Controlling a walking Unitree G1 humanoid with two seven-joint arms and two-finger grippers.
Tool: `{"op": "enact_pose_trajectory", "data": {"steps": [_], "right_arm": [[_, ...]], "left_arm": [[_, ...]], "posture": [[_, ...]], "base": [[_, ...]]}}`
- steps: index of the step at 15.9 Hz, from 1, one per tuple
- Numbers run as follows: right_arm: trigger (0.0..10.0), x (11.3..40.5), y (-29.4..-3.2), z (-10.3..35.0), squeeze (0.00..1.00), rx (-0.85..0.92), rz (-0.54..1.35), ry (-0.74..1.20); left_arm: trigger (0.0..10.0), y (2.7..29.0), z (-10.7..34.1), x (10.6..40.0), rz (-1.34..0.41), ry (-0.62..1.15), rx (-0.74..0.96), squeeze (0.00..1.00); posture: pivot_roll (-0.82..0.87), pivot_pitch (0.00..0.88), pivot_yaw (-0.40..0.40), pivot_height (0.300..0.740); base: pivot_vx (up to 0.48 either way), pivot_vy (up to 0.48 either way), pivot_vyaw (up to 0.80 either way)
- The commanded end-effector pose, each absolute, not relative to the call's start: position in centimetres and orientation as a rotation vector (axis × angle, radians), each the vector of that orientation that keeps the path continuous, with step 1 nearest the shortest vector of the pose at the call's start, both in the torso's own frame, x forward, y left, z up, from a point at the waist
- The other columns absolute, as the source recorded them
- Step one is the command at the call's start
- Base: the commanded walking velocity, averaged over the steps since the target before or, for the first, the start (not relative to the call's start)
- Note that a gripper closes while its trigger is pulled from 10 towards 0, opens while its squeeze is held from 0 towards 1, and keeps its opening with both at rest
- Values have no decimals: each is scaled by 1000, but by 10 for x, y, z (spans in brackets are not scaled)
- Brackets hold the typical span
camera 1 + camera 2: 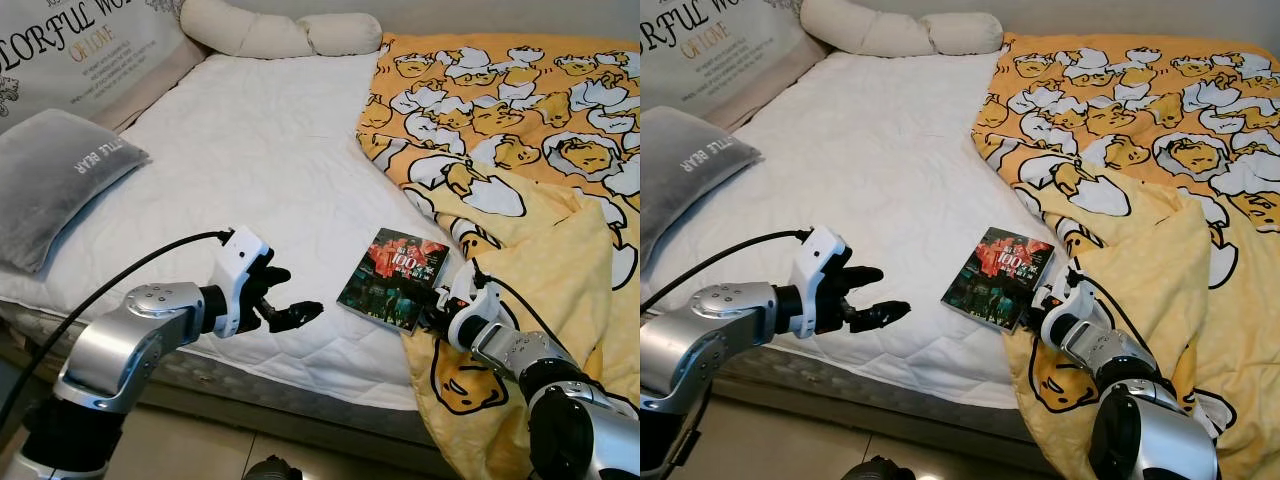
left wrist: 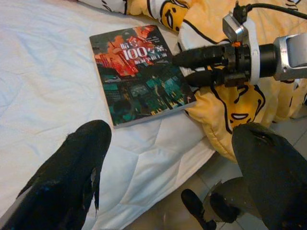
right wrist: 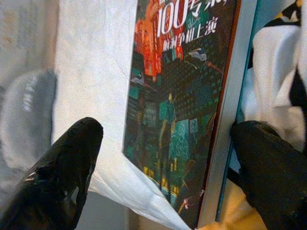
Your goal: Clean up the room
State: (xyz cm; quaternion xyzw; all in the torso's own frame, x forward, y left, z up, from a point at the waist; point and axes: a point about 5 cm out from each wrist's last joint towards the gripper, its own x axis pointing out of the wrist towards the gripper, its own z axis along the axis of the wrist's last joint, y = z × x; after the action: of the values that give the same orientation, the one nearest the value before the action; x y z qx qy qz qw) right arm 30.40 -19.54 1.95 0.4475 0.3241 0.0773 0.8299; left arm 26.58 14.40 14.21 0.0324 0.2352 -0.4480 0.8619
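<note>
A dark paperback book (image 1: 392,278) with a red and teal cover lies flat on the white mattress (image 1: 260,160), near the bed's front edge and against the yellow duvet. My right gripper (image 1: 436,298) is open at the book's near right edge, with its fingertips (image 2: 178,59) touching or almost touching that edge. In the right wrist view the book (image 3: 177,105) lies just ahead between the spread fingers. My left gripper (image 1: 295,298) hovers open and empty over the mattress edge, a short way left of the book (image 2: 141,72).
A yellow duvet (image 1: 520,130) with a cartoon egg print covers the bed's right side and hangs over the front edge. A grey pillow (image 1: 50,180) lies at the left, with a printed cushion (image 1: 80,50) and a cream bolster (image 1: 280,35) at the head. Tiled floor (image 1: 200,450) shows below the bed.
</note>
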Motion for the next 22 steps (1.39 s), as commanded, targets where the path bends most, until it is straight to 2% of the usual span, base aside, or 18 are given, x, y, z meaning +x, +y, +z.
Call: {"op": "enact_pose_trajectory", "data": {"steps": [1, 5, 6, 7, 8, 17, 18, 19, 20, 21, 22], "right_arm": [[10000, 301, -191, 14, 1000, 987, 151, 692], [10000, 294, -186, 5, 1000, 988, 118, 721], [10000, 292, -185, 3, 886, 982, 108, 732], [10000, 292, -185, 2, 604, 987, 102, 729], [10000, 293, -184, 3, 0, 1015, 96, 713], [10000, 308, -168, 20, 0, 1216, 173, 540], [9373, 308, -164, 19, 0, 1218, 167, 550], [7412, 307, -161, 17, 0, 1214, 162, 565], [5137, 305, -158, 14, 0, 1200, 152, 586], [1765, 303, -154, 9, 0, 1189, 127, 608], [0, 302, -152, 7, 0, 1186, 107, 617]], "left_arm": [[10000, 148, 144, 264, -939, 501, 75, 0], [10000, 150, 145, 262, -942, 518, 87, 0], [10000, 151, 145, 261, -943, 522, 89, 0], [10000, 151, 146, 261, -943, 524, 90, 0], [10000, 152, 146, 261, -942, 527, 91, 0], [10000, 158, 150, 259, -926, 533, 91, 0], [10000, 159, 150, 258, -923, 537, 91, 0], [10000, 160, 151, 257, -921, 539, 92, 0], [10000, 161, 151, 256, -918, 543, 95, 0], [10000, 162, 151, 254, -915, 548, 97, 0], [10000, 163, 151, 252, -914, 553, 98, 0]], "posture": [[188, 0, 105, 740], [206, 0, 120, 740], [209, 0, 121, 740], [212, 0, 121, 740], [215, 0, 121, 740], [254, 0, 121, 740], [271, 0, 121, 740], [279, 0, 120, 740], [289, 0, 121, 740], [296, 0, 121, 740], [301, 0, 122, 740]], "base": [[0, 0, 0], [0, 0, 0], [0, 0, 0], [0, 0, 0], [0, 0, 0], [0, 0, 0], [0, 0, 0], [0, 0, 0], [0, 0, 0], [0, 0, 0], [0, 0, 0]]}}
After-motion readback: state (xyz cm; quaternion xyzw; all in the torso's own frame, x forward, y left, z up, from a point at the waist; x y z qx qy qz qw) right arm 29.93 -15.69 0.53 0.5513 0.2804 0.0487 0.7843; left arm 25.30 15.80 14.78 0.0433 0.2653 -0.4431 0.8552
